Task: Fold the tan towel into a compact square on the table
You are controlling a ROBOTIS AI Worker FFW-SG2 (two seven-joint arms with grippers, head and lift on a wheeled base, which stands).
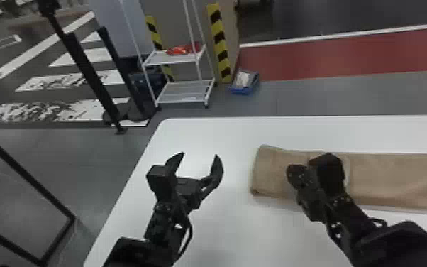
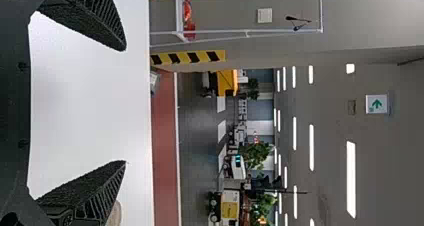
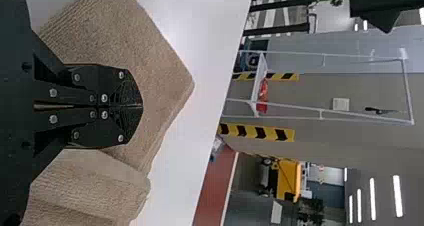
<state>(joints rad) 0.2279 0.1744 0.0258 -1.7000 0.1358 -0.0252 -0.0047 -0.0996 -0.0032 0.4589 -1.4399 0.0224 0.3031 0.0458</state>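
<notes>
- While a white rack (image 1: 186, 93) stands left of centre at the top of the head view, a red item (image 1: 179, 50) lies on its upper shelf.
- Left gripper (image 1: 198, 162): below centre, over the white table (image 1: 223, 135), its fingers spread wide with nothing between them.
- Blue bin (image 1: 244, 89): on the floor, upper middle.
- Right gripper (image 1: 296, 173): right of centre, clenched, over the towel's left part.
- Tan towel (image 1: 393, 179): a long folded strip on the table, running to the right edge.
</notes>
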